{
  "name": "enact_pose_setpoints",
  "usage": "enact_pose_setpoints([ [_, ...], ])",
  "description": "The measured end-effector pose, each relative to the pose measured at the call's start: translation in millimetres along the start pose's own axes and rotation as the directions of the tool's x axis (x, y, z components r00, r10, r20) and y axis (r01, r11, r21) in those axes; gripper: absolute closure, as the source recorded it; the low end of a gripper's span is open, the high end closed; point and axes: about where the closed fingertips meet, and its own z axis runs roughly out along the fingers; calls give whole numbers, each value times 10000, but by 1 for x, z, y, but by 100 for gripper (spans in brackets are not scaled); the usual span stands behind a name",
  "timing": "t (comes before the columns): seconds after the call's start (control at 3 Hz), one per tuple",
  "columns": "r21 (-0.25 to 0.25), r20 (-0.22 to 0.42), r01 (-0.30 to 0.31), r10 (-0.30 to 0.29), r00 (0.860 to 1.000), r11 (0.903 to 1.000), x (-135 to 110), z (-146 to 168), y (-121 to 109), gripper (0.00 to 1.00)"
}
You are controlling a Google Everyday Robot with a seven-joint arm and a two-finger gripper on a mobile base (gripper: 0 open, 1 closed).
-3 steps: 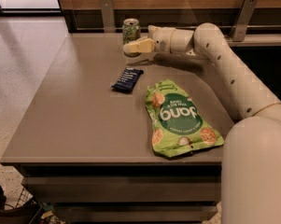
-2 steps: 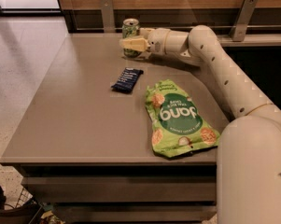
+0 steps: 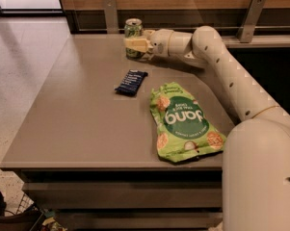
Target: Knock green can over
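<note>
The green can (image 3: 133, 28) stands upright at the far edge of the grey table (image 3: 77, 129), near its back middle. It is pale green with a silver top. My gripper (image 3: 137, 45) reaches in from the right at the end of the white arm (image 3: 221, 61). It sits right at the can's lower half and covers part of it, on the side facing the camera. It touches the can.
A dark blue snack bar (image 3: 131, 82) lies in front of the can. A large flat bright green snack bag (image 3: 185, 121) lies at the right front. A wooden wall with metal brackets (image 3: 110, 14) runs behind the table. The table ends at the left.
My gripper has moved left along the back of the table, from beside the can to right against its lower part. The can still stands upright.
</note>
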Motion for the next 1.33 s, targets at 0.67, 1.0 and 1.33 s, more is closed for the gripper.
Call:
enact_pose_setpoints([
  [0.67,36,-778,77,-74,9969,10000,-4,-3,3,100],
  [1.0,367,-1710,522,-452,9842,9980,-20,-21,4,100],
  [1.33,1017,-3305,1188,-790,9405,9877,-34,-50,7,100],
])
